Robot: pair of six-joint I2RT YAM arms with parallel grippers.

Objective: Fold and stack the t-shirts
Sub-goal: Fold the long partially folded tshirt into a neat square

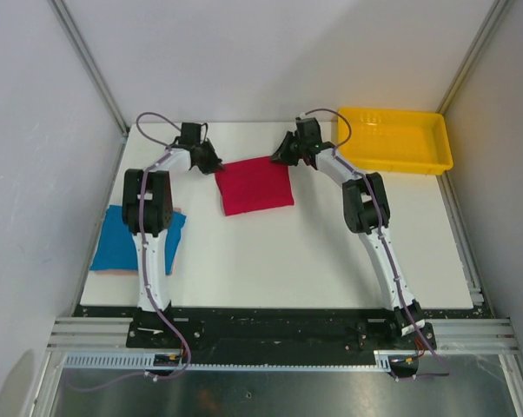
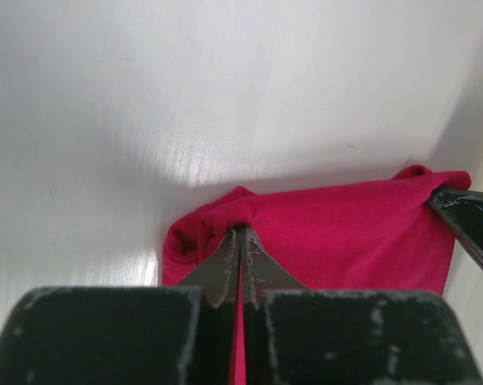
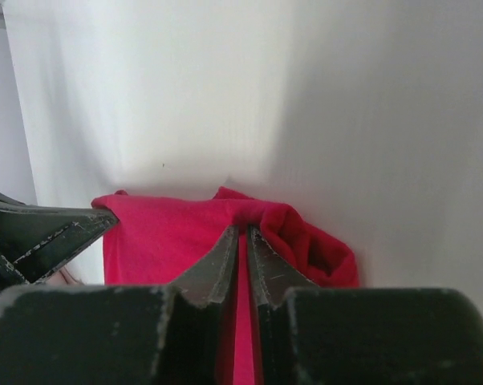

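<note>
Pinching a far corner of the crimson red cloth t-shirt [image 2: 346,233], the left hand [image 2: 241,241] has its two dark fingers pressed together with a ridge of red cloth bunched between the tips. The right hand [image 3: 243,241] is closed in the same way on the other far corner, and the fabric there puckers into a small mound beside its fingers. The shirt lies directly ahead of and beneath each hand and stretches sideways from one to the other.

Each wrist view shows the clamped cloth close up. Each also catches the opposite hand's fingertip at the frame edge, on the far end of the same red border. Neither wrist view shows the rest of the table. The top view shows the whole layout but cannot show the pinch itself. In it the left hand [image 1: 211,162] and right hand [image 1: 283,155] sit at the two far corners of the red t-shirt [image 1: 254,185], towards the far middle of the white table [image 1: 279,261].

The shirt is folded into a nearly square patch. It is a little wider across the table than deep and is turned slightly, so its far right corner sits further back than its far left.

A bright blue cloth t-shirt [image 1: 118,243] lies flat at the table's left edge, partly under the left arm and well apart from the red one. A yellow plastic tray [image 1: 396,167] sits at the far right corner.
</note>
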